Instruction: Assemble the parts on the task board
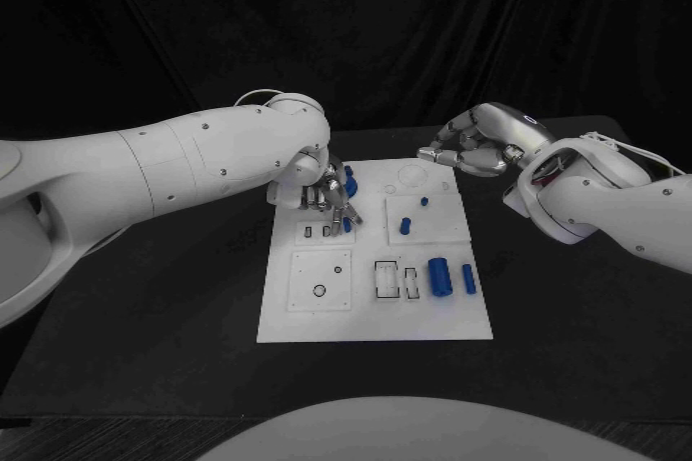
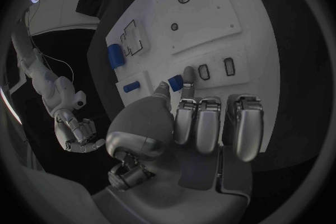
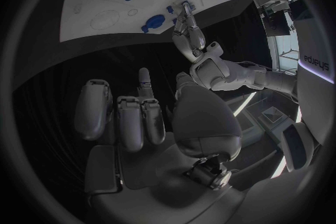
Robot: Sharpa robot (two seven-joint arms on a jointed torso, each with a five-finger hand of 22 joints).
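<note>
Under left hand (image 1: 320, 194), blue part (image 2: 176, 83) half hidden, grip unclear

White task board (image 1: 372, 321) mid-table, small blue parts (image 1: 440, 277) scattered lying across its upper half.

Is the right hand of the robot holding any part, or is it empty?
Empty. The right hand hangs beside the task board with its fingers curled, and the right wrist view shows nothing in them.
</note>
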